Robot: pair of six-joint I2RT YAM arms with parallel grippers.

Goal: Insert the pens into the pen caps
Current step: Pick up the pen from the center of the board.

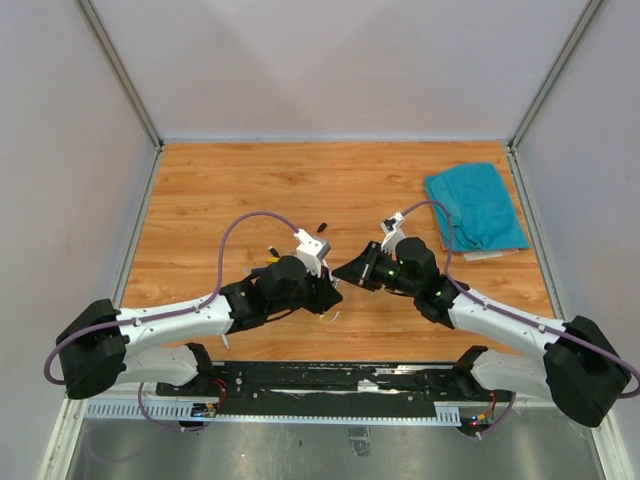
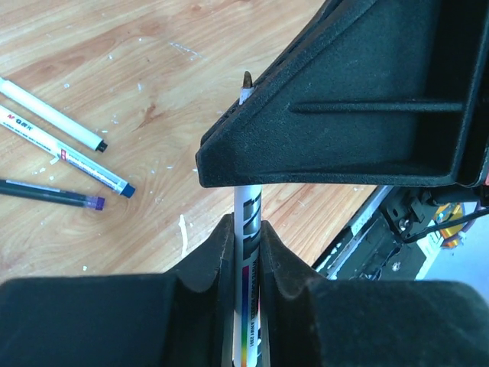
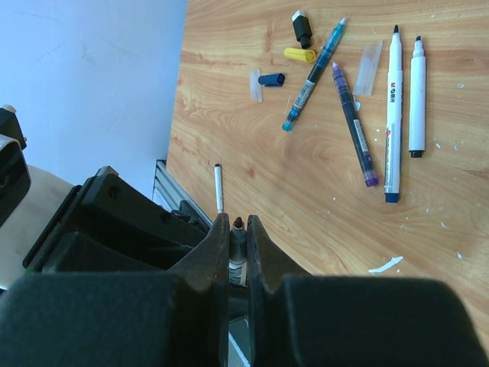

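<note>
Near the counter's near edge, centre: left gripper [image 2: 246, 229] clenched on white pen [image 2: 247, 206], tip inside right gripper [image 3: 238, 225]; I couldn't tell its grip. Step: presenting. Next, I judged: open and reclose the right gripper on the pen, as the left lets go.

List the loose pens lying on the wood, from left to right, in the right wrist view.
slim white pen → teal pen → purple pen → white pen with blue tip → white pen with black tip. The caps overlap these in the order, so they are left out.
</note>
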